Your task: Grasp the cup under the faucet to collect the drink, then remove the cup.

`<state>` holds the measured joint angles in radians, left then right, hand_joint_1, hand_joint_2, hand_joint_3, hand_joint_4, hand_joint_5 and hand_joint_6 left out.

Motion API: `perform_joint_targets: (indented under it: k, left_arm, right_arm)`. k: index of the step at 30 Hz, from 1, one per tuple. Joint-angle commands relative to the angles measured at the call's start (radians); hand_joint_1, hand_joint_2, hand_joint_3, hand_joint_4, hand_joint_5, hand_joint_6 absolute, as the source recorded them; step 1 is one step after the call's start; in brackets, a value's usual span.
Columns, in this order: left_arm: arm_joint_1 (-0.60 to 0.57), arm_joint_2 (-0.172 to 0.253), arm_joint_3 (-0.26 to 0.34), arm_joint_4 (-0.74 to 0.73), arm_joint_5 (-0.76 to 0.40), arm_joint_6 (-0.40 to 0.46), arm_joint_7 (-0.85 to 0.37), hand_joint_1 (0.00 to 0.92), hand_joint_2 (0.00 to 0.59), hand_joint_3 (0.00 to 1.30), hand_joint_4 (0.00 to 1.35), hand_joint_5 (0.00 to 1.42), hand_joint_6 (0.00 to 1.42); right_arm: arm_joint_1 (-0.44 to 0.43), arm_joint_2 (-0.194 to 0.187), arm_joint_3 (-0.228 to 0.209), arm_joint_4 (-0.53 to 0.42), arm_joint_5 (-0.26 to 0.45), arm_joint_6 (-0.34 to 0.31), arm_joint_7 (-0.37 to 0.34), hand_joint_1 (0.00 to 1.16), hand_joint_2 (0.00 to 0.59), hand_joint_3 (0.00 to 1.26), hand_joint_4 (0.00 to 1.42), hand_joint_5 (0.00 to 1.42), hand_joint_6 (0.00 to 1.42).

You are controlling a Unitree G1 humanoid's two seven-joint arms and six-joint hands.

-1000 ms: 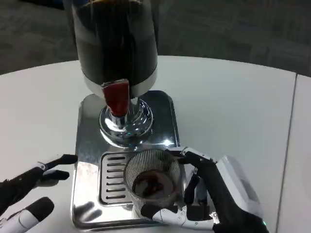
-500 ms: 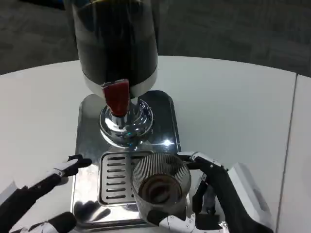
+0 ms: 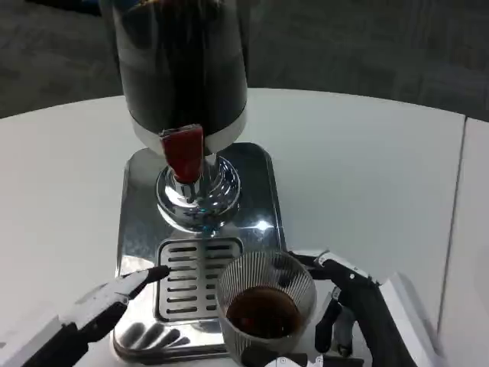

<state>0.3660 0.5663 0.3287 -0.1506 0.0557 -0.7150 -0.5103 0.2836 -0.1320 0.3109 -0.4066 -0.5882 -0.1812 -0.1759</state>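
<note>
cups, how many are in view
1. The ribbed clear cup with dark drink in it sits at the near right edge of the dispenser's drip tray, held by the right hand. None other shows, though the dispenser could hide one behind it.

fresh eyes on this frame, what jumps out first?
The tall dark drink dispenser at top centre, with its red tap lever above a shiny chrome base and slotted drip tray. Next, the ribbed clear cup holding dark liquid, at the tray's front right corner, gripped by the right hand. The left hand reaches in from lower left, a fingertip by the tray's left edge.
</note>
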Motion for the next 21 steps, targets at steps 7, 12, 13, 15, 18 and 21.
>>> perform_joint_targets:
  k: [7,12,13,15,18,21]
  left_arm:
    - [0.064,-0.021,-0.025,-0.050,0.100,-0.047,0.067,0.000,0.128,0.00,0.00,0.00,0.00]
    - [0.071,-0.018,-0.033,-0.058,0.133,-0.052,0.090,0.000,0.124,0.00,0.00,0.00,0.00]
    - [0.071,-0.016,-0.034,-0.059,0.137,-0.051,0.092,0.000,0.123,0.00,0.00,0.00,0.00]
    - [0.070,-0.012,-0.037,-0.058,0.143,-0.050,0.096,0.000,0.123,0.00,0.00,0.00,0.00]
    - [0.062,-0.003,-0.051,-0.054,0.144,-0.053,0.095,0.000,0.122,0.00,0.00,0.00,0.00]
    - [0.054,0.005,-0.064,-0.051,0.140,-0.053,0.092,0.000,0.122,0.00,0.00,0.00,0.00]
  right_arm:
    - [0.073,-0.014,0.014,-0.080,0.000,-0.054,0.002,1.08,0.230,0.83,0.91,1.10,1.27]
    - [0.115,-0.023,0.018,-0.099,-0.006,-0.063,-0.005,1.08,0.230,0.83,0.91,1.10,1.27]
    - [0.122,-0.026,0.018,-0.103,-0.007,-0.065,-0.006,1.08,0.230,0.83,0.91,1.10,1.27]
    - [0.133,-0.029,0.017,-0.109,-0.008,-0.068,-0.006,1.08,0.230,0.83,0.91,1.10,1.27]
    - [0.156,-0.034,0.014,-0.118,-0.011,-0.076,-0.008,1.08,0.230,0.83,0.91,1.10,1.27]
    - [0.175,-0.037,0.009,-0.123,-0.013,-0.083,-0.009,1.08,0.230,0.83,0.91,1.10,1.27]
